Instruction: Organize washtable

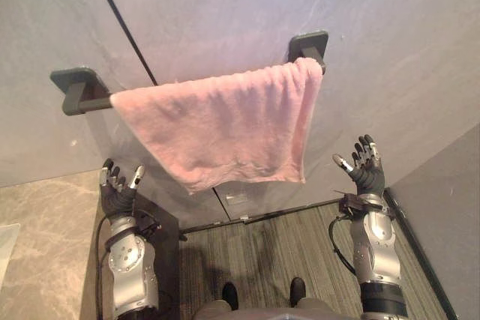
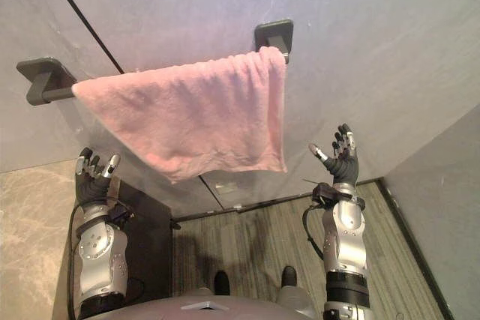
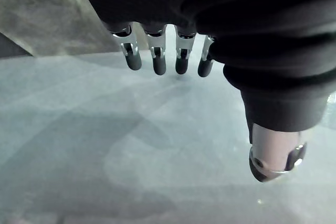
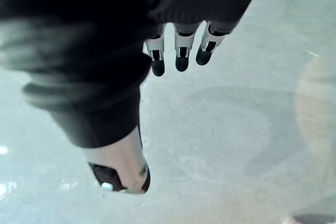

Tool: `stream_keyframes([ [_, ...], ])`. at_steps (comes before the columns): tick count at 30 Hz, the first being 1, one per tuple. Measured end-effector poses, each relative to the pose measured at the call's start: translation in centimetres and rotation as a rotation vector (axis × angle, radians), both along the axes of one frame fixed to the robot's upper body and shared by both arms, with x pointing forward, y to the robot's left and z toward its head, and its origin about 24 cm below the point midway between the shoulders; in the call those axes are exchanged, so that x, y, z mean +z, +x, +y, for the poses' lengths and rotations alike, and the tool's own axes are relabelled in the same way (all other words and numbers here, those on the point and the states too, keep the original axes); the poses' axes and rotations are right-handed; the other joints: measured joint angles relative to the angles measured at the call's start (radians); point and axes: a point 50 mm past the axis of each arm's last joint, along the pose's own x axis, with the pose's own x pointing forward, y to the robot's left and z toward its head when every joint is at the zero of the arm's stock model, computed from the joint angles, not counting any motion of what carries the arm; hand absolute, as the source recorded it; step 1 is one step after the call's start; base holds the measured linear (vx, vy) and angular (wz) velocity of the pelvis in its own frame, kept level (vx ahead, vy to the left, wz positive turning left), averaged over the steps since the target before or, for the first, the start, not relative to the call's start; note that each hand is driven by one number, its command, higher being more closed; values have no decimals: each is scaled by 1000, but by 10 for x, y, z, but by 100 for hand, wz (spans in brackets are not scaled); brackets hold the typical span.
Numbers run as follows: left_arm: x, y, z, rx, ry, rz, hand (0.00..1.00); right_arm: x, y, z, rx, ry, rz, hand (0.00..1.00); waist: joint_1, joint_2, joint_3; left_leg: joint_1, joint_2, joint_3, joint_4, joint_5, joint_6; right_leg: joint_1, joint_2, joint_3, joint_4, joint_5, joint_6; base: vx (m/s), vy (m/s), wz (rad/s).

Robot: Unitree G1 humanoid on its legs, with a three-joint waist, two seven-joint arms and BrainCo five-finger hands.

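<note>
Pink terry towel (image 1: 225, 129) hangs draped over dark grey wall-mounted bar (image 1: 79, 89), bunched toward the right bracket, lower edge slanting. Hanging looks done; squaring it up possibly left. Left hand (image 1: 116, 194) and right hand (image 1: 367, 174) raised either side below, fingers spread, empty, clear of the cloth. Smooth grey wall (image 1: 390, 35) behind; beige marble counter (image 1: 45, 237) near left; striped wood-look floor (image 1: 262, 249) below.
</note>
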Motion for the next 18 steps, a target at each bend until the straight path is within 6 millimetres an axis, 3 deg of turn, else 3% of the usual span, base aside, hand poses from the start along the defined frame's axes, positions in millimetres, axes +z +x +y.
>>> stream_keyframes([
  [6,-14,-16,0,-55,-9,62,0,-18,-25,-5,-1,18,65,0,1,-11,-9,-6,-1,0,0,-2,0,-4,-1,-1,-3,0,0,0,0,0],
  [9,-19,-25,-4,-173,-66,50,0,-25,-43,-3,44,4,93,0,1,-16,-17,-12,-1,1,0,-4,0,-11,-1,1,-3,0,0,4,1,-1],
  [14,-23,-42,-3,-366,-305,-91,0,-38,-70,21,408,38,144,0,1,-24,-48,-21,-1,2,0,-13,0,-15,0,9,-6,0,1,13,1,-4],
  [18,-19,-40,-9,-534,-419,-210,0,-38,-71,33,567,135,105,0,3,-23,-56,-22,-3,-3,0,-13,1,-13,-4,-1,-4,-1,1,-2,7,7],
])
